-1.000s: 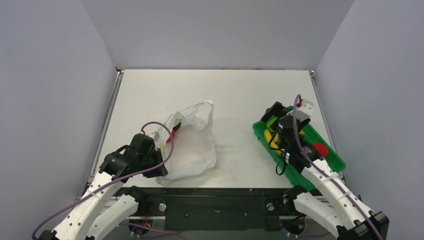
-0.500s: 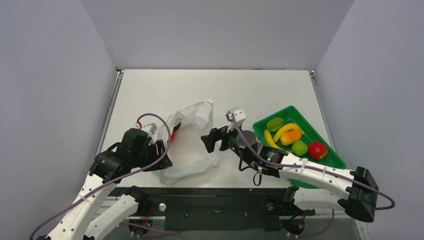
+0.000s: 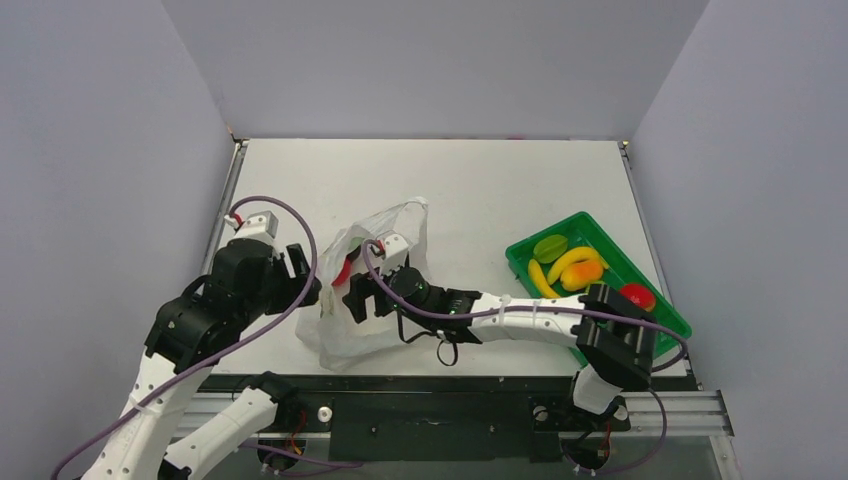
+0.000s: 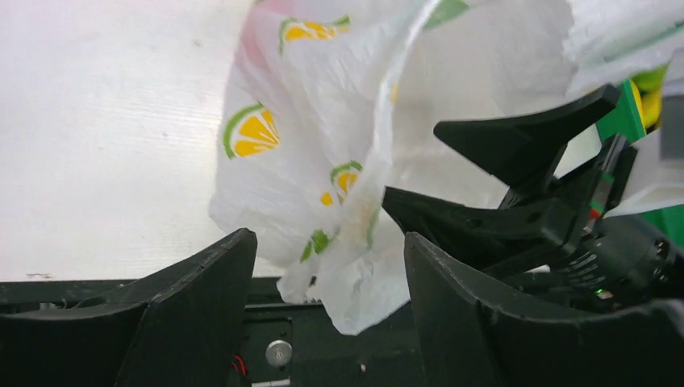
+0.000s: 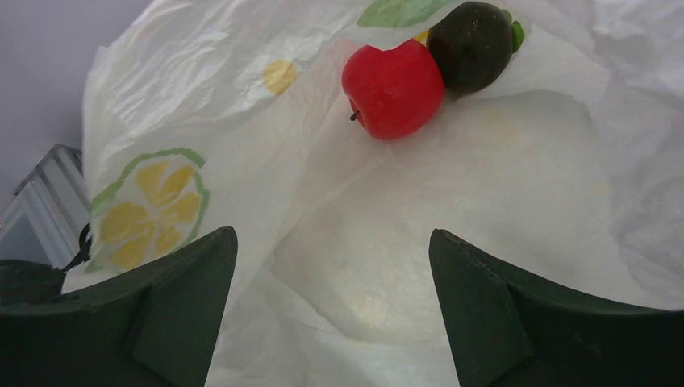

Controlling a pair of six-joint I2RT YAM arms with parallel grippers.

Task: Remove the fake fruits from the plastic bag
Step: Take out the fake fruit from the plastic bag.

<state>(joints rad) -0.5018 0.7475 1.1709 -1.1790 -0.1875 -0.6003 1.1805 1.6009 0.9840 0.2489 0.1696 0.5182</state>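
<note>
The plastic bag [image 3: 385, 300] lies crumpled left of centre, white with lemon prints [image 5: 149, 205]. Inside it, in the right wrist view, a red apple [image 5: 393, 78] touches a dark purple piece [image 5: 472, 44] at the far end. My right gripper [image 3: 356, 296] is in the bag's mouth, open [image 5: 331, 266], short of both fruits. My left gripper [image 3: 300, 288] stands open at the bag's left edge [image 4: 327, 274]; a loose fold of the bag [image 4: 355, 266] hangs between its fingers, unpinched. A starfruit [image 3: 549, 247], bananas [image 3: 570, 260], a mango [image 3: 582, 274] and another red apple [image 3: 638, 295] lie in the tray.
The green tray [image 3: 672, 320] sits at the right, near the table's right edge. My right arm [image 3: 520, 315] stretches across the front of the table from tray to bag. Grey walls enclose the table on three sides.
My right arm swung from over the tray leftwards into the bag's mouth. My left gripper opened, let go of the bag's edge and rose.
</note>
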